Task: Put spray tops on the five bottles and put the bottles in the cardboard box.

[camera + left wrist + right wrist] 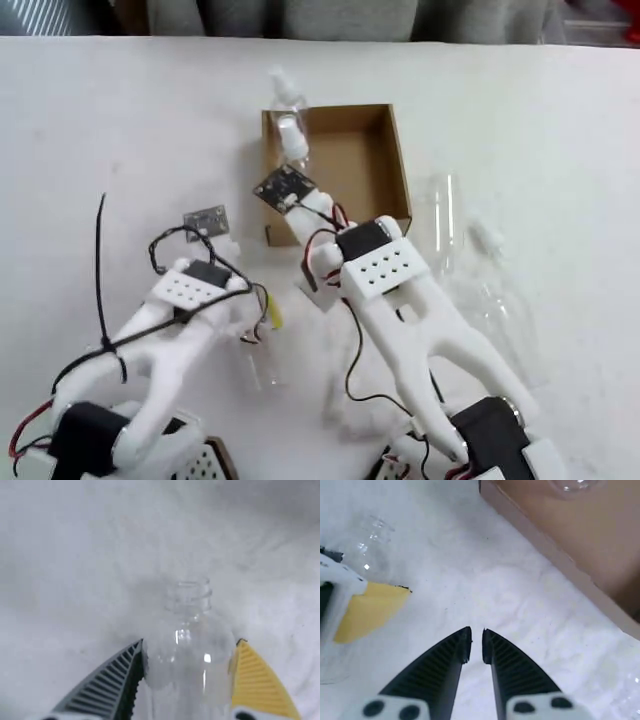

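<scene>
My left gripper (pixel 190 647) is shut on a clear bottle (pixel 190 630) that lies on its side with no top, its grey and yellow fingers pressed to the bottle's sides. This bottle (pixel 262 362) is on the table in front of the cardboard box (pixel 395 150). Just beside it, my right gripper (pixel 476 642) hangs above bare table with its fingers almost together and nothing between them. The same bottle (pixel 367 545) and the box wall (pixel 560 555) lie ahead of it. A bottle with a spray top (pixel 290 120) is at the box's far left corner.
Two clear bottles (pixel 450 225) (pixel 505 315) lie on the table to the right of the box, and a white spray top (pixel 487 236) is between them. Both arms crowd the area in front of the box. The table's left side is open.
</scene>
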{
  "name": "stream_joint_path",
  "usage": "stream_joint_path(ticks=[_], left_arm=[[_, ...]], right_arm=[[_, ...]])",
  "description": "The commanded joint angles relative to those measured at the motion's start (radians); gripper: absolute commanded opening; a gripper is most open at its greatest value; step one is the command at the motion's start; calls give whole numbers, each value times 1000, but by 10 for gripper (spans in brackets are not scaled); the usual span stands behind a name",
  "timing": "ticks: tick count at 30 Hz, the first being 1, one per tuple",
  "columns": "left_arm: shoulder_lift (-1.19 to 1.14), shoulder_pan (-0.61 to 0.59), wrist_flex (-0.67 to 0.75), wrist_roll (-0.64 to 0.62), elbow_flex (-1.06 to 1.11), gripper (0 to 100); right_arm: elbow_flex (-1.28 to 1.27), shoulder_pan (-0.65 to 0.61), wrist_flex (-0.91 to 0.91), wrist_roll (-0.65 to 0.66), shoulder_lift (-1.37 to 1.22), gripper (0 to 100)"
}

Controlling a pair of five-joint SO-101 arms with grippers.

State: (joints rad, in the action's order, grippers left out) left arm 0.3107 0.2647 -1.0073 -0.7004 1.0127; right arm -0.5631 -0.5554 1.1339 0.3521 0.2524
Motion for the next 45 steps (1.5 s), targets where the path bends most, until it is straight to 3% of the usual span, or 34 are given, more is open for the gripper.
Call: stream_joint_path(ticks=[1,9,16,23,28,34,45], left_arm=[[-76,12,14,-12,-83,283],[-104,19,17,-11,-106,283],[-107,12,112,-11,-101,269],[-104,10,117,0,-103,15],[-70,13,26,215,-106,72],[47,-1,-21,626,-80,72],[54,-27,2,540,-78,80]], right_arm=[[49,5,1,9,5,23],[49,5,1,9,5,23],[49,5,1,9,5,23],[49,5,1,9,7,23],[49,5,1,9,7,23],[49,5,1,9,7,23],[51,24,24,8,15,23]])
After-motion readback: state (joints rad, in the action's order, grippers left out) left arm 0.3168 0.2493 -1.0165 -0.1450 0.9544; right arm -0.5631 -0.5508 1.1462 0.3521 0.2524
